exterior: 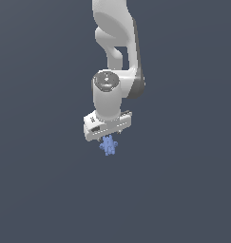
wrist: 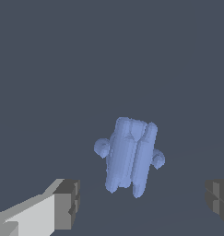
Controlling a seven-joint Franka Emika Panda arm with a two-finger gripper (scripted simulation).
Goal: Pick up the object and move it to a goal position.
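Note:
The object [wrist: 129, 156] is a small periwinkle-blue knobbly piece with ribbed prongs and two round lumps at its sides. In the wrist view it sits between my two dark fingertips [wrist: 67, 203], with a wide gap on either side and no contact. My gripper [wrist: 143, 200] is open. In the exterior view the white gripper [exterior: 109, 140] hangs straight down from the arm, and the object [exterior: 109, 145] shows just under the hand. The fingers themselves are hard to make out there.
A plain dark grey-blue surface [exterior: 183, 190] fills both views. No other thing, container or edge shows. The white arm [exterior: 114, 57] rises above the gripper toward the top of the exterior view.

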